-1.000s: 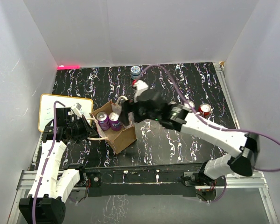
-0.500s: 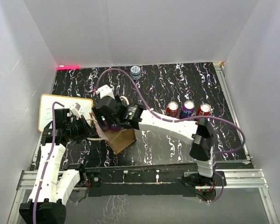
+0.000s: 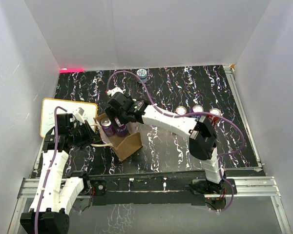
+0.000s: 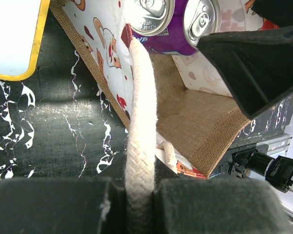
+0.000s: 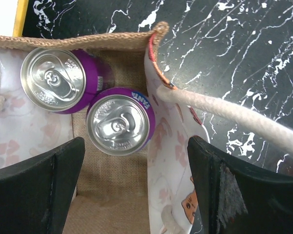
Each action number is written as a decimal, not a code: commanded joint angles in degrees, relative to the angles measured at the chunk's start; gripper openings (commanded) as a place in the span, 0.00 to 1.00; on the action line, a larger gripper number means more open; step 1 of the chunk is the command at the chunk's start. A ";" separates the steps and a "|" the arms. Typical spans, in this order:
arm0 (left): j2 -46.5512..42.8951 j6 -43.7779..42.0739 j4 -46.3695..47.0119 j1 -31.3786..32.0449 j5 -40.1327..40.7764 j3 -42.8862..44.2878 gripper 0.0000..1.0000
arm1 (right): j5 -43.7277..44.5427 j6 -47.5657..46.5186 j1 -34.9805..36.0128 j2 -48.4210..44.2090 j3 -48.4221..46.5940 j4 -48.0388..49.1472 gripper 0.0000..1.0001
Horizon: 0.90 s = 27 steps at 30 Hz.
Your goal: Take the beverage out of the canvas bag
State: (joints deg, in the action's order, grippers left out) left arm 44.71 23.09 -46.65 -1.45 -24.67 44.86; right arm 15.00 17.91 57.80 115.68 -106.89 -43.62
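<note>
The tan canvas bag (image 3: 128,142) stands open left of centre. Two purple cans, the beverage (image 5: 119,124) and a second one (image 5: 53,78), stand upright inside against its far wall. My right gripper (image 5: 136,190) hovers open just above the bag mouth. Its left finger is over the bag's inside and its right finger is over the printed side wall, and it holds nothing. My left gripper (image 4: 140,195) is shut on the cream rope handle (image 4: 141,122) on the bag's left side, pulling it taut. The other rope handle (image 5: 234,117) runs past the right finger.
A white board with a yellow edge (image 3: 66,117) lies left of the bag. Three cans (image 3: 198,108) stand in a row right of centre, partly behind my right arm. A blue-white can (image 3: 142,74) sits by the back wall.
My right arm has come down lower above the bag, and its jaws now stand open over the cans. My left gripper has kept its hold on the handle.
</note>
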 commanded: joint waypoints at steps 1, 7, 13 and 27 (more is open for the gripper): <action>-0.94 -0.23 -0.19 -0.71 -0.72 -0.30 0.00 | -1.05 -2.00 0.12 3.13 -4.49 1.17 0.90; -0.81 -0.15 -0.19 -1.11 -0.60 -0.35 0.00 | -1.27 -2.73 0.03 5.35 -4.81 1.42 0.88; -0.51 -0.15 -0.19 -1.60 -0.65 -0.44 0.00 | -1.40 -3.75 -0.35 7.24 -3.95 2.64 0.87; -0.15 -0.15 -0.19 -2.05 -0.78 -0.48 0.00 | -4.54 -4.22 -0.84 11.45 -6.33 3.59 0.74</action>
State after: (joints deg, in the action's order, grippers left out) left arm 44.73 23.11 -46.65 -2.92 -24.64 44.84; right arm 11.22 14.39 57.65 127.26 -109.91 -41.52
